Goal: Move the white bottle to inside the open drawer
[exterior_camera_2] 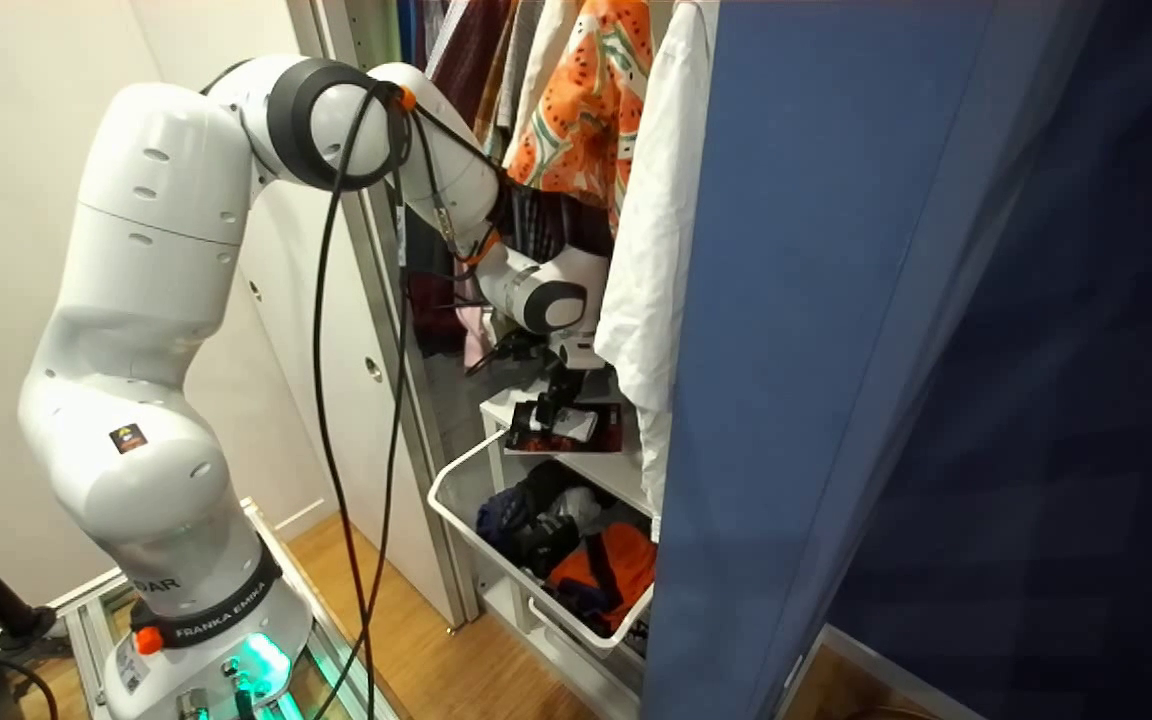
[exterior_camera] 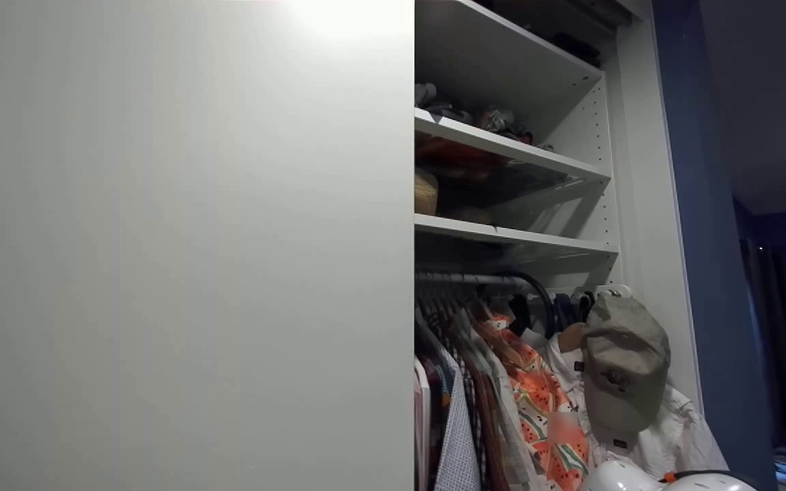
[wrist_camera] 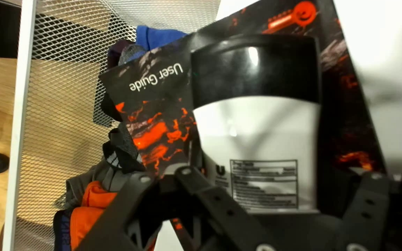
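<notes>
The white bottle (wrist_camera: 260, 139) has a black cap and lies flat on a dark booklet marked "User Guide" (wrist_camera: 155, 139). It also shows in an exterior view as a small white patch (exterior_camera_2: 576, 426). My gripper (wrist_camera: 274, 174) is open, with its fingers on either side of the bottle's lower part; its base end is hidden behind the gripper body. Whether a finger touches the bottle is unclear. In an exterior view the gripper (exterior_camera_2: 554, 402) points down over the booklet. The open drawer (exterior_camera_2: 516, 565) is a white-rimmed mesh basket below; its rim (wrist_camera: 21, 104) shows in the wrist view.
The drawer holds dark and orange clothes (exterior_camera_2: 601, 570). The booklet lies on a white shelf (exterior_camera_2: 606, 475) and juts over the drawer. A white shirt (exterior_camera_2: 651, 250) hangs close beside the wrist. A blue wall panel (exterior_camera_2: 816, 300) stands beside it.
</notes>
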